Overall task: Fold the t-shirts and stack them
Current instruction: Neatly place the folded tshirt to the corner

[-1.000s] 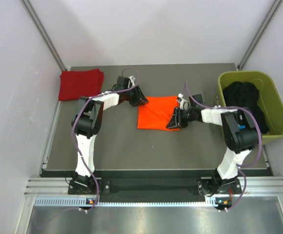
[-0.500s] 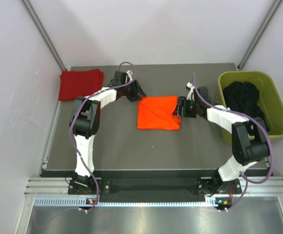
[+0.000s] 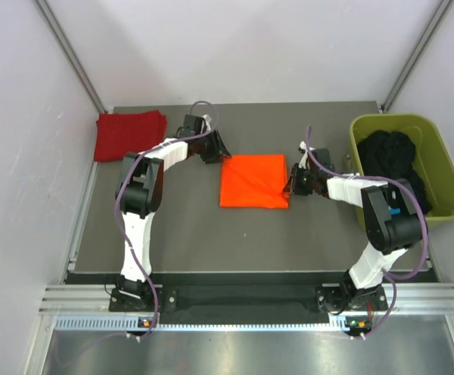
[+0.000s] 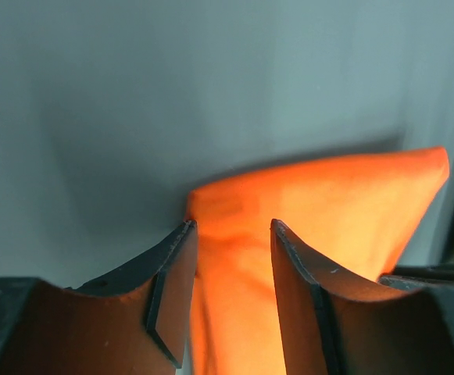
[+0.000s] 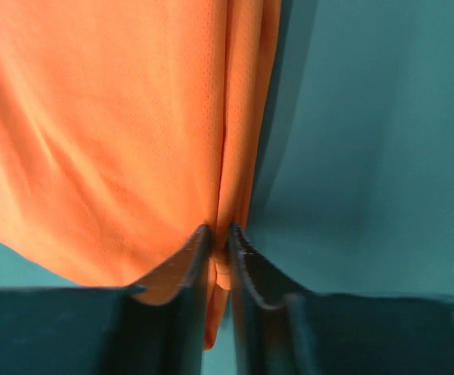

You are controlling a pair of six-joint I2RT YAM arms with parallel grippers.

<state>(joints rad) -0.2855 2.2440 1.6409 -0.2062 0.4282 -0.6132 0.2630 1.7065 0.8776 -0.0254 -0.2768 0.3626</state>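
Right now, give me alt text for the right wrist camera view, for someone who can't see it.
The right hand pinches a folded edge of the orange t-shirt between its two nearly closed dark fingers. The shirt fills the upper left, and the grey table shows to the right.

In tub (image 3: 391,119), dark heap (image 3: 395,156) indistinct; orange t-shirt (image 5: 117,117) cut off at top, left edges.

Bare tabletop (image 3: 211,242) at 6 o'clock of orange shirt (image 3: 250,181); olive tub (image 3: 357,137) blocks 3 o'clock, red shirt (image 3: 127,134) 10 o'clock.
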